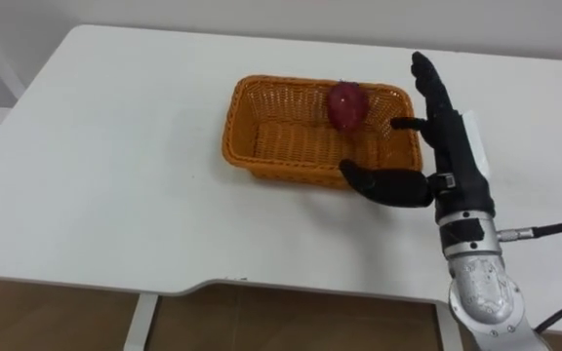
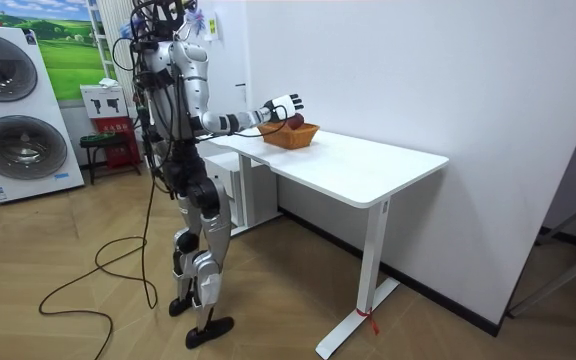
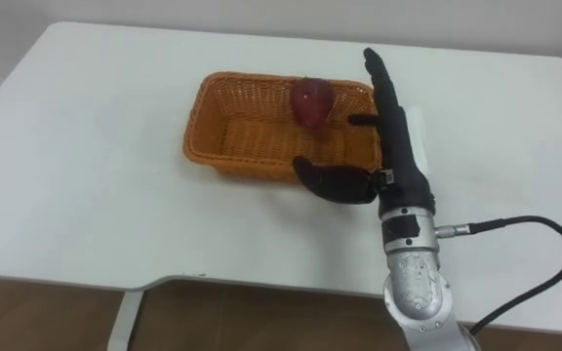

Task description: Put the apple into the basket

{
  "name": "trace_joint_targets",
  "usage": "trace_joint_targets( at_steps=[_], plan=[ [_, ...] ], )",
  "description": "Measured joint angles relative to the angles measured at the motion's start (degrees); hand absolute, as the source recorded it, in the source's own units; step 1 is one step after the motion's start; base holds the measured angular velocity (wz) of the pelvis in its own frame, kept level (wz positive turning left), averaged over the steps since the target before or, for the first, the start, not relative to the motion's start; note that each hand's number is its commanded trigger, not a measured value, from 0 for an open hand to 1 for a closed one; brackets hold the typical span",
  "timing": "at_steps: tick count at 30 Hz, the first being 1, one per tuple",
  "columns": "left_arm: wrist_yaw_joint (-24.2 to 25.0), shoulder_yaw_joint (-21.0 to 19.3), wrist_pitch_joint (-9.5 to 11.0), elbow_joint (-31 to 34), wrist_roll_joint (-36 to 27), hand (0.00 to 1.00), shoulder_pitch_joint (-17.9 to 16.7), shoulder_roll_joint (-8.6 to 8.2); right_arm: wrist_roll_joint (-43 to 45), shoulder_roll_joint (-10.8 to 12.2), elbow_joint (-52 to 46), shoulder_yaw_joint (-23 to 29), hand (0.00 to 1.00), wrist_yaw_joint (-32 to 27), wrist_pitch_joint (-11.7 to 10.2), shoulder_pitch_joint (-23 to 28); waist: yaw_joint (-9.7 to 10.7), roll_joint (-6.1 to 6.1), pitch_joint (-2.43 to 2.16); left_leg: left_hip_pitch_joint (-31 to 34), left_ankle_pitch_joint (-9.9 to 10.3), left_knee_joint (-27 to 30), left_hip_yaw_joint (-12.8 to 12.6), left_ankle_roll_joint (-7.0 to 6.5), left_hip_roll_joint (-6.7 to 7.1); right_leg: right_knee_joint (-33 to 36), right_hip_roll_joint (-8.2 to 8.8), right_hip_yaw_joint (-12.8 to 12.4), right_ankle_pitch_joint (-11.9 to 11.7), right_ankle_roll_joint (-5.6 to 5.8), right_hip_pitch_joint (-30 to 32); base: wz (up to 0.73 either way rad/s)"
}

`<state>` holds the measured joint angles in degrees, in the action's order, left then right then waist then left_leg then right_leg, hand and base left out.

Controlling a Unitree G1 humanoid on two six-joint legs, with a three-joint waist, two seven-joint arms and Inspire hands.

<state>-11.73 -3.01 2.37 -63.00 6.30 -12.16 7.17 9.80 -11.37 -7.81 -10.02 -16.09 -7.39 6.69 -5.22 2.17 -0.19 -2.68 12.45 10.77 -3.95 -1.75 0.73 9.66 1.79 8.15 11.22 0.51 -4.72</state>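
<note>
I see the red apple (image 1: 347, 105) falling into the wicker basket (image 1: 261, 161), in its far right part. My right hand (image 1: 451, 136) is just beside the right end of the basket, over the white desk (image 1: 115, 146), its fingers (image 1: 427, 78) straight and spread from the thumb, holding nothing. In my judgement the placing step is finished or nearly so, and the next move asks only to take the hand away from the basket, high enough that the thumb does not catch the rim.
</note>
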Motion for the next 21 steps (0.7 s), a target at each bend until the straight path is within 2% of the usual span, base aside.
trace_joint_targets(
  at_steps=[14,18,21],
  plan=[
    [-0.01,-0.13,-0.01,0.02,0.01,0.0,-0.47,-0.01,-0.03,-0.09,-0.27,0.52,0.0,-0.05,0.0,-0.92,0.26,0.05,0.16,-0.01,0.0,0.0,0.1,0.0,0.01,0.02,0.0,0.19,-0.01,-0.01,-0.09,0.0],
    [-0.11,-0.84,0.01,0.19,0.02,0.0,-1.08,0.08,-0.02,-0.08,-2.55,3.59,0.0,-2.13,-0.15,-1.28,0.42,0.19,0.3,0.01,0.01,-0.03,0.45,0.0,0.02,-0.07,0.01,0.45,-0.01,0.0,-0.18,0.04],
    [-0.25,-1.97,0.05,0.76,0.0,0.0,-2.03,0.08,-1.42,-0.1,-2.44,8.93,0.0,-6.06,-0.26,-1.28,0.88,0.63,0.41,0.05,0.0,-0.04,0.9,0.0,0.07,-0.07,0.06,1.0,-0.01,0.0,-0.28,0.09]
  ],
)
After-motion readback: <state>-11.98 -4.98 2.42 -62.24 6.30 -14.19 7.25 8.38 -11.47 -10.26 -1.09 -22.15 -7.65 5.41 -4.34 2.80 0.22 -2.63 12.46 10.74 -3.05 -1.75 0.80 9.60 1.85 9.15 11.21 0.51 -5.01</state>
